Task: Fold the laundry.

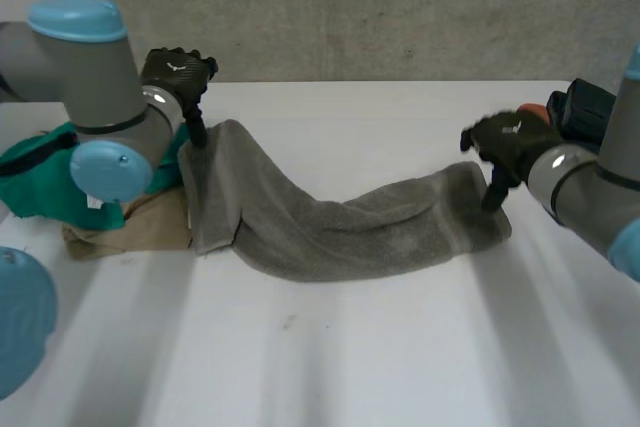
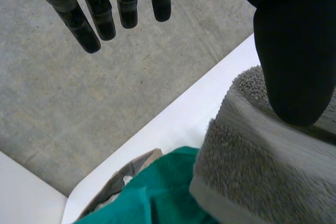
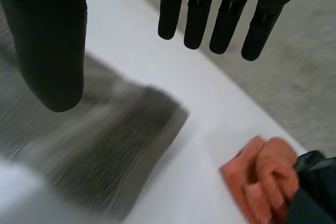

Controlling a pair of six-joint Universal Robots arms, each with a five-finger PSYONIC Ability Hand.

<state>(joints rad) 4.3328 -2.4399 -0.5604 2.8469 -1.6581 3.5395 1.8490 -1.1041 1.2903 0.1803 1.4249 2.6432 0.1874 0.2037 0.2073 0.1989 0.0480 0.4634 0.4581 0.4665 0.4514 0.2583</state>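
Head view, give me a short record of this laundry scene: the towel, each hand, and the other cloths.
towel: grey towel, stretched lengthwise across the white table, rumpled, not yet folded
left hand: left hand open, fingers straight, thumb over the towel's end by the pile
right hand: right hand open, fingers straight, thumb over the towel's opposite end
pile: green cloth on a tan cloth, beside the towel
other: orange cloth on the table near the right hand

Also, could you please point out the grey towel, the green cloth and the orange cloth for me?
grey towel (image 1: 340, 232): head view, its middle stretch.
green cloth (image 2: 157, 192): left wrist view, its upper fold.
orange cloth (image 3: 257, 179): right wrist view, its middle.
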